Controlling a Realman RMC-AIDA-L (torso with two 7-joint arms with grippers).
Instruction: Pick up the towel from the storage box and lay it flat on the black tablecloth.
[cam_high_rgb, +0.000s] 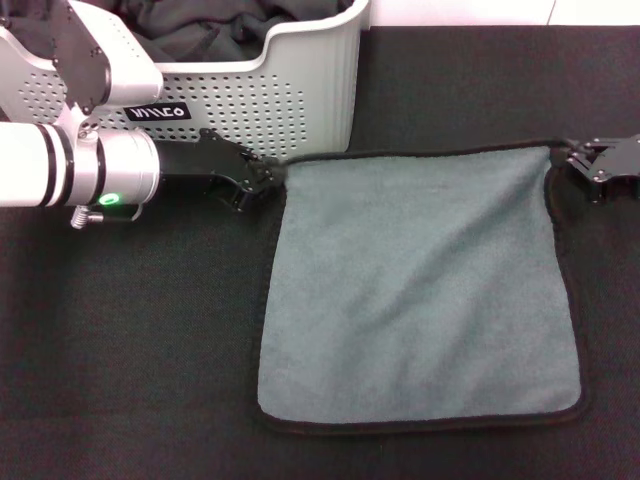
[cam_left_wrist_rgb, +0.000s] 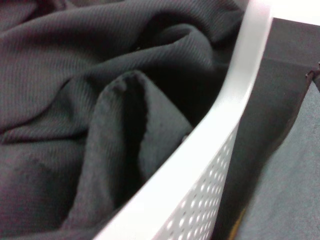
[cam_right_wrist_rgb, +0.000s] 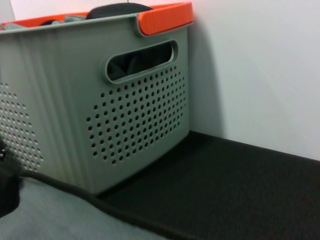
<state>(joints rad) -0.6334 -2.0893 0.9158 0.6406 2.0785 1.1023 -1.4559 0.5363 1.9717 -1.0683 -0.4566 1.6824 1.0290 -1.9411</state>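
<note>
The grey-green towel (cam_high_rgb: 420, 290) with its black border lies spread flat on the black tablecloth (cam_high_rgb: 130, 350), in front of the light grey storage box (cam_high_rgb: 300, 90). My left gripper (cam_high_rgb: 262, 185) is at the towel's far left corner, beside the box's front wall, with its jaws shut. My right gripper (cam_high_rgb: 582, 175) is holding the towel's far right corner, also with its jaws shut. The right wrist view shows the box (cam_right_wrist_rgb: 75, 100), the towel's edge (cam_right_wrist_rgb: 50, 215) and the tablecloth (cam_right_wrist_rgb: 240, 190).
Dark charcoal cloths (cam_left_wrist_rgb: 100, 100) fill the box, seen over its rim (cam_left_wrist_rgb: 210, 145). A white wall (cam_right_wrist_rgb: 250, 65) stands behind the table. Bare tablecloth lies to the left of the towel and at the far right (cam_high_rgb: 480, 80).
</note>
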